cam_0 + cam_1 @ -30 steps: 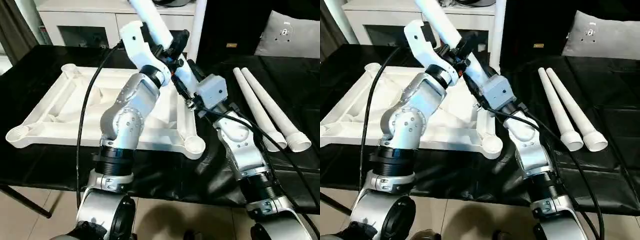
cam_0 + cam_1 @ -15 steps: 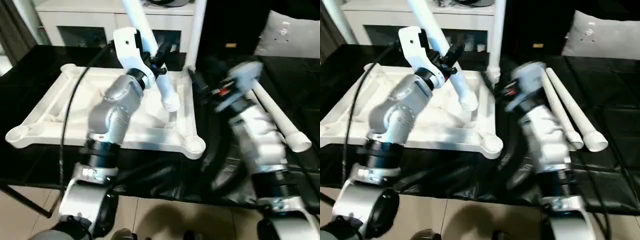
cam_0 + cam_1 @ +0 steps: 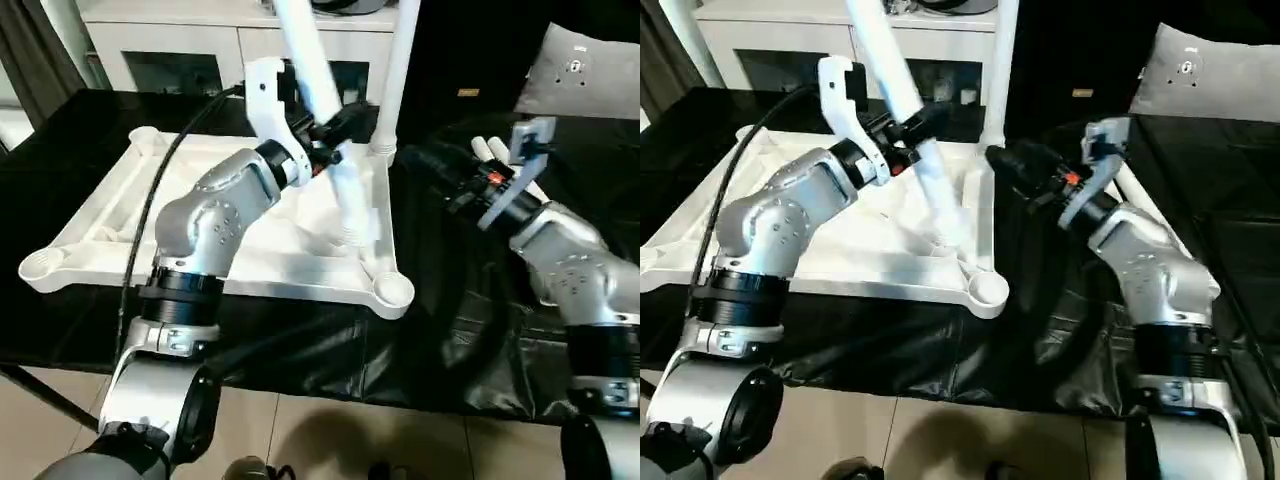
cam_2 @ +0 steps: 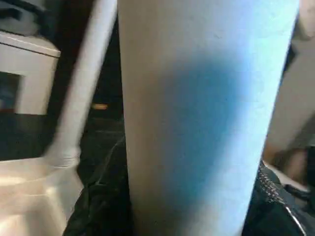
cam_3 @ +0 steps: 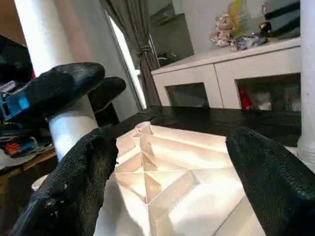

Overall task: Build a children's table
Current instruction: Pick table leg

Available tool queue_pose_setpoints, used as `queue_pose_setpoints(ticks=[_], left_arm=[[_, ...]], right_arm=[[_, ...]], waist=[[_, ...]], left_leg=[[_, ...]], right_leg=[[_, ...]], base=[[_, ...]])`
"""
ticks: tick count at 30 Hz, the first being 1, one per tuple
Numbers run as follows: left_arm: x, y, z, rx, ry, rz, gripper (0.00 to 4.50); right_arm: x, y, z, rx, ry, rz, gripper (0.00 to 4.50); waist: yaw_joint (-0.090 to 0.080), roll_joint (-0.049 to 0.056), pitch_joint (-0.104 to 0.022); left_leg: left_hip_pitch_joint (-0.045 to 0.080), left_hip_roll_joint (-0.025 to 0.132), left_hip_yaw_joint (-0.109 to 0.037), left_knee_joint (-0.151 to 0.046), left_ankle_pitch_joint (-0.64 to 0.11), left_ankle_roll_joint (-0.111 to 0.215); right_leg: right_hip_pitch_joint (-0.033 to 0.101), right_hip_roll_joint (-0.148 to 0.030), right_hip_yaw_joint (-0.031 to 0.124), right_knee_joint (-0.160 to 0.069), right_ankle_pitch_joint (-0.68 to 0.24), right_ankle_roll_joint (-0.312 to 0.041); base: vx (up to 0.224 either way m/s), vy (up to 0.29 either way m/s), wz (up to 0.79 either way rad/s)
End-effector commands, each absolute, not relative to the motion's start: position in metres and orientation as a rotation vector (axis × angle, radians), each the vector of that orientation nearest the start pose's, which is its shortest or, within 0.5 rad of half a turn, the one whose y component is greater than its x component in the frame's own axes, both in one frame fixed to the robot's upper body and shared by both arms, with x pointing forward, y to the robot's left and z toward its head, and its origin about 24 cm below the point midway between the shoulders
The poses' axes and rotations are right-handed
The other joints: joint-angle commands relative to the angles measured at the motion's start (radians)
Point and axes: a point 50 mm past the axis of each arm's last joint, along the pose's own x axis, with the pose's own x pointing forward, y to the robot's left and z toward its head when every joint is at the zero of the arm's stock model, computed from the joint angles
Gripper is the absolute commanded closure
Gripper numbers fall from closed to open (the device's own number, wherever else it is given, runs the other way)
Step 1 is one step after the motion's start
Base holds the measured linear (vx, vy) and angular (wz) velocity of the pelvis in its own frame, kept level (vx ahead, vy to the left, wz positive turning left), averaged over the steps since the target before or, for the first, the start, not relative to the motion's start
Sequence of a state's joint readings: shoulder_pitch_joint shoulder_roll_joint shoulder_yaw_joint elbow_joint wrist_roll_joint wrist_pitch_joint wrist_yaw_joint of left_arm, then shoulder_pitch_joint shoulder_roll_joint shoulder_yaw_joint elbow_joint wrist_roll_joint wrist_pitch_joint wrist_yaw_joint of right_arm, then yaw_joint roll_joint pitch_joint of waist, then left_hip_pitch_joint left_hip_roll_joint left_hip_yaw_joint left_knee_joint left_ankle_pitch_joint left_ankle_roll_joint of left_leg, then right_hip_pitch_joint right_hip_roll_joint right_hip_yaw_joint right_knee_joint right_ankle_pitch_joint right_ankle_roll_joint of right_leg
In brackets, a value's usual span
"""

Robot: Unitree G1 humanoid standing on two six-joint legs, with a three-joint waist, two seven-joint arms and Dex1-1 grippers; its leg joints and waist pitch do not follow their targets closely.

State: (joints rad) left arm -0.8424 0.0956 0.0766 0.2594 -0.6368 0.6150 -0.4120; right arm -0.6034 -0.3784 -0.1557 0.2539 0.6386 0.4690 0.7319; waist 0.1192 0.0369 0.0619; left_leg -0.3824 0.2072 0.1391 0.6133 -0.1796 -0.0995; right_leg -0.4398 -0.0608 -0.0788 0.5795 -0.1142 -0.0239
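The children's table top (image 3: 110,215) lies upside down on the black-covered bench, ribs and round corner sockets facing up. One white leg (image 3: 395,80) stands upright in its far right socket. My left gripper (image 3: 338,128) is shut on a second leg (image 3: 305,50), which is tilted, its lower end hanging over the ribs near the right rim. That leg looms close in the left wrist view (image 4: 206,118). My right gripper (image 3: 1005,165) hovers just right of the top, open and holding nothing, its fingers (image 5: 74,187) wide apart. Two more legs (image 3: 483,148) lie behind my right arm.
A white cabinet with dark glass compartments (image 3: 190,50) stands behind the bench. A grey cushion (image 3: 590,70) sits at the back right. A black cable (image 3: 160,200) loops along my left arm. The front right socket (image 3: 392,290) lies near the bench's front edge.
My right gripper has let go of the tilted leg, opened and swung away to the right. My left gripper keeps the leg, whose lower end has shifted over the ribs, just inside the right rim.
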Motion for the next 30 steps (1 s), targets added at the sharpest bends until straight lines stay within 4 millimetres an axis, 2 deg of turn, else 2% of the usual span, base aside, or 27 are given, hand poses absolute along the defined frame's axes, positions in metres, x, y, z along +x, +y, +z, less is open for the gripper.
queue_pose_setpoints(ticks=[1, 5, 7, 10, 12, 19, 21, 22, 25, 27, 30], left_arm=[[0.349, 0.068, 0.215, -0.488, -0.015, -0.969, 2.62], [0.340, 0.063, 0.217, -0.457, -0.011, -1.077, 2.62], [0.336, 0.060, 0.218, -0.405, -0.016, -1.117, 2.62], [0.334, 0.058, 0.219, -0.398, -0.027, -1.137, 2.62], [0.330, 0.055, 0.221, -0.379, -0.041, -1.167, 2.62], [0.318, 0.045, 0.219, -0.278, -0.058, -1.249, 2.62], [0.317, 0.044, 0.219, -0.262, -0.057, -1.255, 2.62], [0.316, 0.044, 0.219, -0.256, -0.058, -1.257, 2.62], [0.316, 0.044, 0.219, -0.248, -0.063, -1.259, 2.62], [0.315, 0.043, 0.220, -0.246, -0.071, -1.263, 2.62], [0.315, 0.043, 0.221, -0.243, -0.074, -1.266, 2.62]], right_arm=[[0.335, -0.182, 0.173, 0.322, -0.097, 0.868, 0.52], [0.324, -0.179, 0.174, 0.317, -0.073, 1.002, 0.52], [0.314, -0.175, 0.170, 0.266, -0.013, 1.116, 0.52], [0.310, -0.170, 0.167, 0.252, 0.015, 1.161, 0.52], [0.310, -0.167, 0.165, 0.241, 0.032, 1.164, 0.81], [0.311, -0.159, 0.154, 0.240, 0.086, 1.172, 1.31], [0.310, -0.157, 0.152, 0.224, 0.101, 1.183, 1.44], [0.310, -0.157, 0.152, 0.219, 0.106, 1.183, 1.69], [0.310, -0.156, 0.150, 0.210, 0.120, 1.178, 1.76], [0.310, -0.156, 0.149, 0.208, 0.128, 1.182, 2.11], [0.309, -0.156, 0.148, 0.208, 0.133, 1.190, 2.29]], waist=[[0.008, -0.017, -0.094], [0.016, -0.017, -0.095], [0.022, -0.019, -0.093], [0.027, -0.021, -0.092], [0.028, -0.020, -0.093], [0.026, -0.019, -0.090], [0.025, -0.019, -0.090], [0.026, -0.017, -0.090], [0.025, -0.019, -0.091], [0.026, -0.018, -0.091], [0.026, -0.019, -0.091]], left_leg=[[-0.002, -0.009, 0.024, -0.053, -0.099, 0.079], [-0.002, -0.005, 0.022, -0.053, -0.088, 0.094], [-0.002, -0.005, 0.023, -0.054, -0.096, 0.101], [-0.001, -0.007, 0.025, -0.053, -0.100, 0.090], [-0.001, -0.005, 0.022, -0.055, -0.103, 0.081], [0.000, -0.005, 0.021, -0.057, -0.128, 0.066], [-0.001, -0.006, 0.021, -0.056, -0.127, 0.064], [0.000, -0.006, 0.021, -0.056, -0.130, 0.063], [-0.001, -0.006, 0.021, -0.056, -0.126, 0.064], [-0.001, -0.006, 0.021, -0.055, -0.121, 0.064], [-0.002, -0.007, 0.021, -0.055, -0.122, 0.067]], right_leg=[[0.085, -0.050, 0.021, -0.058, -0.340, -0.137], [0.085, -0.049, 0.022, -0.055, -0.320, -0.145], [0.086, -0.049, 0.022, -0.057, -0.335, -0.133], [0.084, -0.049, 0.021, -0.065, -0.384, -0.111], [0.083, -0.051, 0.019, -0.065, -0.402, -0.102], [0.078, -0.050, 0.017, -0.074, -0.460, -0.067], [0.078, -0.049, 0.016, -0.074, -0.460, -0.064], [0.077, -0.049, 0.016, -0.075, -0.464, -0.061], [0.077, -0.049, 0.016, -0.074, -0.451, -0.063], [0.078, -0.050, 0.017, -0.072, -0.445, -0.066], [0.079, -0.049, 0.017, -0.072, -0.441, -0.069]], base=[[0.000, 0.000, 0.00], [0.000, 0.000, 0.00], [0.000, 0.000, 0.00], [0.000, 0.000, 0.00], [0.000, 0.000, 0.00], [0.000, 0.000, 0.00], [0.000, 0.000, 0.00], [0.000, 0.000, 0.00], [0.000, 0.000, 0.00], [0.000, 0.000, 0.00], [0.000, 0.000, 0.00]])
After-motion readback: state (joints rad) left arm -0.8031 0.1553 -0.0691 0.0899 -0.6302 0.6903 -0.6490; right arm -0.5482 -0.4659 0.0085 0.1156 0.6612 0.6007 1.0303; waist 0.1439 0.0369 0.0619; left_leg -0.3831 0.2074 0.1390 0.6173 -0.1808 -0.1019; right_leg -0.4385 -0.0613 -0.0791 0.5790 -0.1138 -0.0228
